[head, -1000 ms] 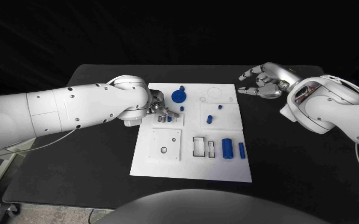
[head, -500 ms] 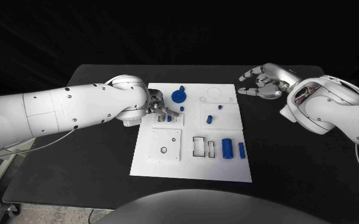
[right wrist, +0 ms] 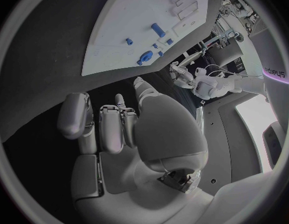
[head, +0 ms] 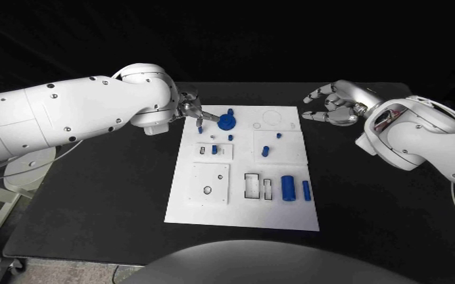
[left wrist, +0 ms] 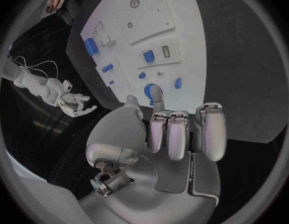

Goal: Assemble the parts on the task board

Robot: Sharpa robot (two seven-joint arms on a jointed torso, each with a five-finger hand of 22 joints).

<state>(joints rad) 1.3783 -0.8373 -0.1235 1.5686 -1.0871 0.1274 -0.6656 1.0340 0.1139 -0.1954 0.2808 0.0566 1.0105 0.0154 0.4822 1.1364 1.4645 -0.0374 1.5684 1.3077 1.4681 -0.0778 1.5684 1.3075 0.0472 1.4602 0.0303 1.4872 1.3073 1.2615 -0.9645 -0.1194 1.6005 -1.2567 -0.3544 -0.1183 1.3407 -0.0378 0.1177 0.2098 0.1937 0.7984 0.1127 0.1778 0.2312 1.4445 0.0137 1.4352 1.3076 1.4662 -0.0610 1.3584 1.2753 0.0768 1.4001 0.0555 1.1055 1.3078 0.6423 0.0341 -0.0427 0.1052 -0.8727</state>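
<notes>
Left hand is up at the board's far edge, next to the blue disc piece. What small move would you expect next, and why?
Probably the left hand pulls up and away from the blue disc piece. Its fingers hover spread just beside the disc, holding nothing, over the task board. The right hand sits off the board, also holding nothing.

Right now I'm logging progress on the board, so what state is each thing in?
Left robot hand: holding nothing, raised at the board's far left corner.
Right robot hand: fingers curled, holding nothing, off the board.
White board: flat on the table.
Two blue cylinders: lying flat on the board.
</notes>
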